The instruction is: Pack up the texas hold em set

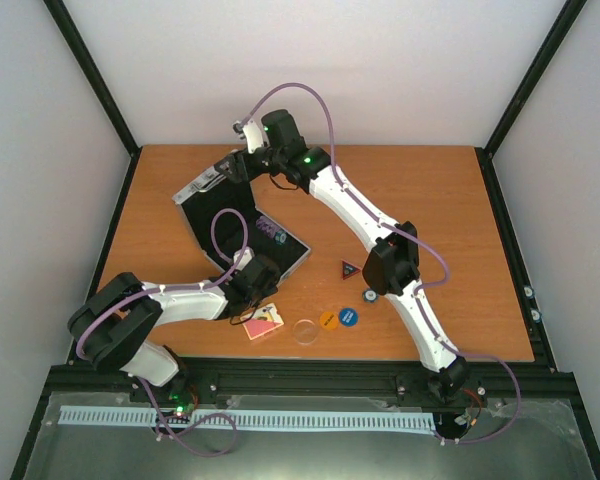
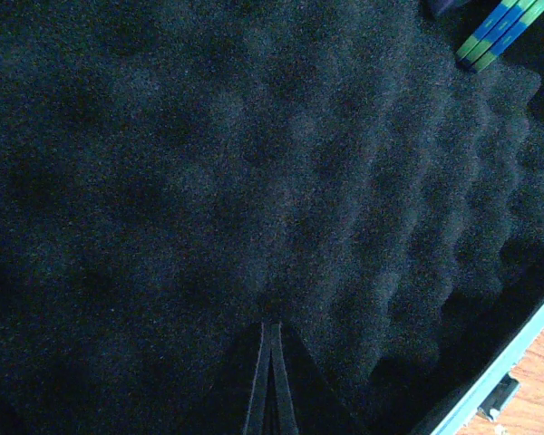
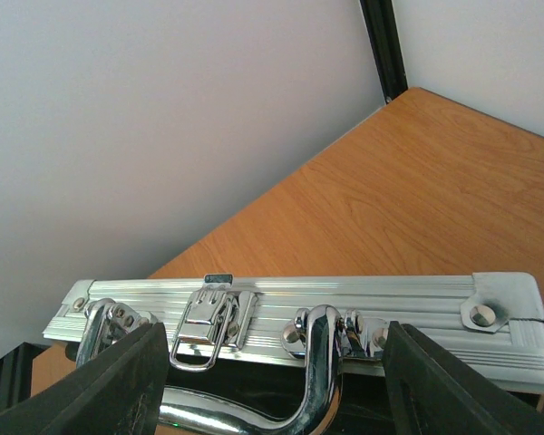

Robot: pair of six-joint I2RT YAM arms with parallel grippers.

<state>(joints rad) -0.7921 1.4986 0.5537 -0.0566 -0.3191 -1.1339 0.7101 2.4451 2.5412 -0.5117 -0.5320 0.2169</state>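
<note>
The silver case [image 1: 293, 262] lies open at the table's left, with its lid [image 1: 202, 186] raised. My left gripper [image 1: 250, 268] is down in the case's base. In the left wrist view it [image 2: 272, 337] is shut and empty, tips against the black foam [image 2: 208, 181]. A row of striped chips [image 2: 497, 34] lies in the base [image 1: 271, 230]. My right gripper [image 1: 250, 148] is at the lid's top edge, open, with the chrome handle [image 3: 322, 381] between its fingers [image 3: 118, 381]. On the table lie the pink card deck [image 1: 264, 323], clear disc [image 1: 305, 331], orange disc [image 1: 327, 320], blue disc [image 1: 348, 317], red-black triangle [image 1: 349, 268] and a blue-white chip [image 1: 367, 296].
A chrome latch [image 3: 208, 331] sits on the lid's edge between the handle's ends. The case's rim [image 2: 517, 349] runs close by my left gripper. The right arm [image 1: 380, 250] crosses above the triangle and chip. Black frame posts stand at the table's [image 1: 440, 200] corners.
</note>
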